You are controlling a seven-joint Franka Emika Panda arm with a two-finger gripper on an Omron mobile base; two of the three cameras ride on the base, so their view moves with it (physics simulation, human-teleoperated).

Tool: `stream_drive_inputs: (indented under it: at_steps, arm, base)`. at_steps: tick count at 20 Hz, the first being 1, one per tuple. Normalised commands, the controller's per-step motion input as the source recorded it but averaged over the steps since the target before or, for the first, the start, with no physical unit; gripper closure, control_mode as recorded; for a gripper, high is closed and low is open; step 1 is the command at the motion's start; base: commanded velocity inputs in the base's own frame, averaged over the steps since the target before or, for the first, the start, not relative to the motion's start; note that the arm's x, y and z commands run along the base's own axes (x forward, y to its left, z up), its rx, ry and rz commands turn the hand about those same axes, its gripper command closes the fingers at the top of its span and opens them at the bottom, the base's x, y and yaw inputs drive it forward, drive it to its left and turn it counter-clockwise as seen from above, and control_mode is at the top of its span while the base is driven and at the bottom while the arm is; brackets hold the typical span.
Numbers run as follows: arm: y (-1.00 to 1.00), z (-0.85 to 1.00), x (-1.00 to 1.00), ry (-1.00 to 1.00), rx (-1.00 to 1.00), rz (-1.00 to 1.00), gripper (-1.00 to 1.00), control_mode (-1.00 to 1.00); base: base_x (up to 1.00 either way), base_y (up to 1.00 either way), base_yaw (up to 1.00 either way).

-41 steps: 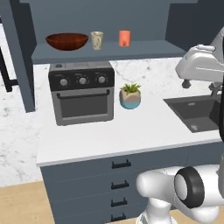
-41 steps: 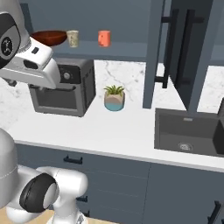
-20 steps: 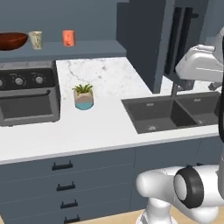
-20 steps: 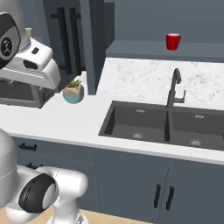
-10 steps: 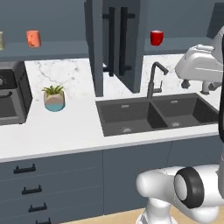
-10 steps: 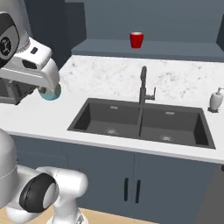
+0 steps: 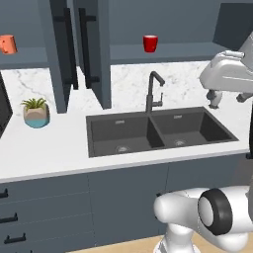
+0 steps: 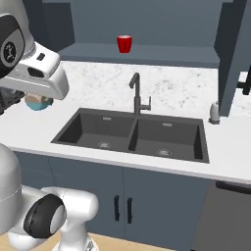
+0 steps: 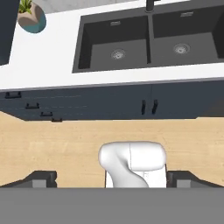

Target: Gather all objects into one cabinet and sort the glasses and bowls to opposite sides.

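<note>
Gripper (image 7: 226, 101) hangs wide and empty above the floor in front of the counter, nothing gathered that I can see. Red cup (image 7: 150, 43) sits alone on the open shelf above the faucet (image 7: 154, 91); coral-orange cup (image 7: 7, 44) waits far left, past the cabinet doors (image 7: 81, 52).

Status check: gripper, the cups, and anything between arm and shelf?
Gripper open, empty, above the floor. Red cup alone on the shelf over the sink; coral cup on the open shelf far left. Faucet stands below the red cup.
</note>
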Motion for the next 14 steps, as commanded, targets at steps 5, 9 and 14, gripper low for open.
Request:
stream_drive_inputs:
  at_steps: [5,9,14]
  arm:
    - [0.0,0.0,0.0,0.0,0.0,0.0,-1.0,1.0]
    - [0.0,0.0,0.0,0.0,0.0,0.0,-1.0,1.0]
    - [0.0,0.0,0.0,0.0,0.0,0.0,-1.0,1.0]
  base:
    - [0.4,0.0,0.02]
    - [0.55,-0.11,0.0]
    - [0.49,-0.12,0.0]
